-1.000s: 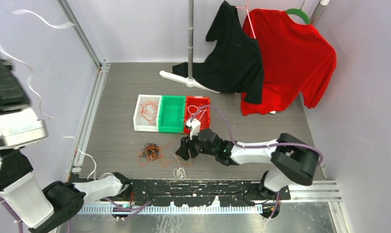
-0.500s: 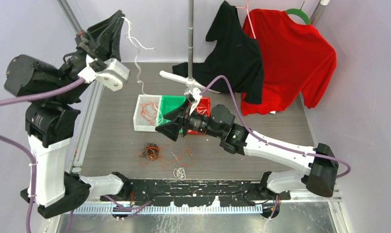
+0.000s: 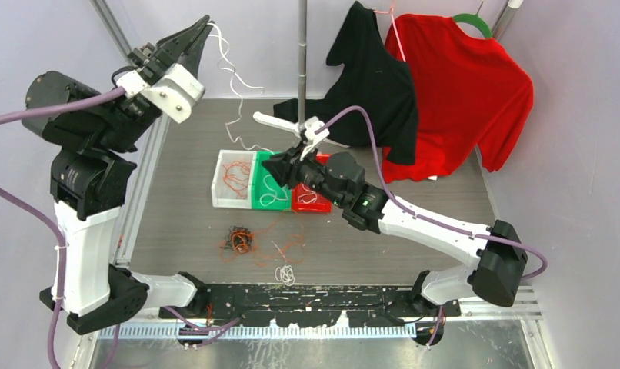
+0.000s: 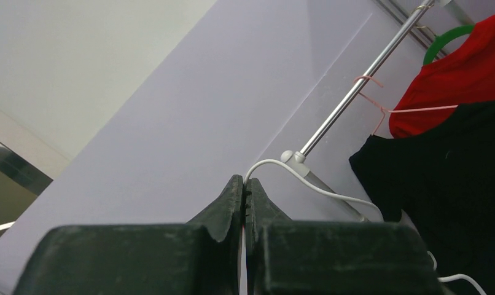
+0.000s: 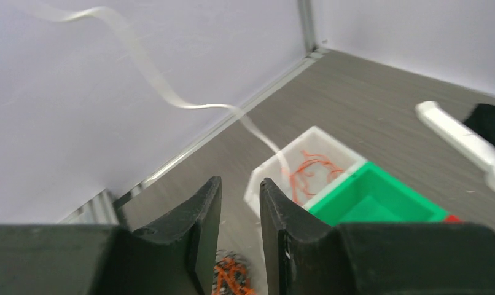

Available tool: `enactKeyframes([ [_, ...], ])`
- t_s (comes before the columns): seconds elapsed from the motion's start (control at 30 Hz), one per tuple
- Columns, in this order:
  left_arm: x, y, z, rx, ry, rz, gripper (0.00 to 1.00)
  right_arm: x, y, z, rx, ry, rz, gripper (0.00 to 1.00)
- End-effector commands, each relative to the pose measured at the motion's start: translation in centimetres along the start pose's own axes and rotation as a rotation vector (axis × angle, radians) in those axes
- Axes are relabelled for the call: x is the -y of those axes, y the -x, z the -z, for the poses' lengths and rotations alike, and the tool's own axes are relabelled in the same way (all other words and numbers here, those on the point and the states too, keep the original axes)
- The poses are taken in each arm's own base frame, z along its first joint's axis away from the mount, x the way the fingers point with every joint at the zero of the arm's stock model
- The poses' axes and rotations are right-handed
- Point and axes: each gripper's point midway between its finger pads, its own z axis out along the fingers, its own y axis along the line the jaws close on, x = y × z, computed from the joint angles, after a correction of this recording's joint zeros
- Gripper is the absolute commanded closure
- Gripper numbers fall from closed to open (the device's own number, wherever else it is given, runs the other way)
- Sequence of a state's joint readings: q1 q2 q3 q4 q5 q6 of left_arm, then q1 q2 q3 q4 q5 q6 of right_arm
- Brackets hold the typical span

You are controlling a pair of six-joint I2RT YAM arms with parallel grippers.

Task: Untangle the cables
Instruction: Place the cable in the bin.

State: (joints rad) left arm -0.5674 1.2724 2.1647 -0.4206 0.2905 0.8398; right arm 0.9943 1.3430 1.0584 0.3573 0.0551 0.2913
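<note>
The left pincer (image 3: 201,29) now stands high, clenched on the white cable (image 4: 271,161), which has come down and sideways with it since a second ago and trails from its tips down to the green bin (image 3: 272,206). The right pincer (image 3: 268,164) has lifted off the table and hovers over that bin, jaws a narrow gap apart, gripping nothing (the white strand runs beyond its tips). Well below it the orange-and-black tangle (image 3: 238,240) lies unmoved. One cable looks freed; the rest wait.
</note>
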Motion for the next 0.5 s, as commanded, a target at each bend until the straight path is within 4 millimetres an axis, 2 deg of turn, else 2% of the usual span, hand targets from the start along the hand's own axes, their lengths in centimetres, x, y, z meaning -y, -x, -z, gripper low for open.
enactKeyframes([
  [0.0, 0.4, 0.4, -1.1, 0.032, -0.007, 0.080, 1.00, 3.9, 4.2, -0.5, 0.106, -0.145, 0.056, 0.66],
  [0.17, -0.1, 1.1, -1.6, 0.057, 0.005, 0.100, 1.00, 6.1, 4.3, -0.3, 0.095, -0.183, 0.058, 0.67],
  [0.33, -0.7, 2.1, -2.2, 0.092, 0.020, 0.124, 1.00, 6.6, 3.8, -0.6, 0.063, -0.192, 0.071, 0.66],
  [0.4, -0.6, 2.3, -2.5, 0.100, 0.019, 0.130, 1.00, 6.3, 3.4, -0.5, 0.049, -0.172, 0.074, 0.61],
  [0.47, -0.5, 2.3, -2.9, 0.104, 0.014, 0.126, 1.00, 6.0, 2.9, -0.1, 0.035, -0.149, 0.063, 0.51],
])
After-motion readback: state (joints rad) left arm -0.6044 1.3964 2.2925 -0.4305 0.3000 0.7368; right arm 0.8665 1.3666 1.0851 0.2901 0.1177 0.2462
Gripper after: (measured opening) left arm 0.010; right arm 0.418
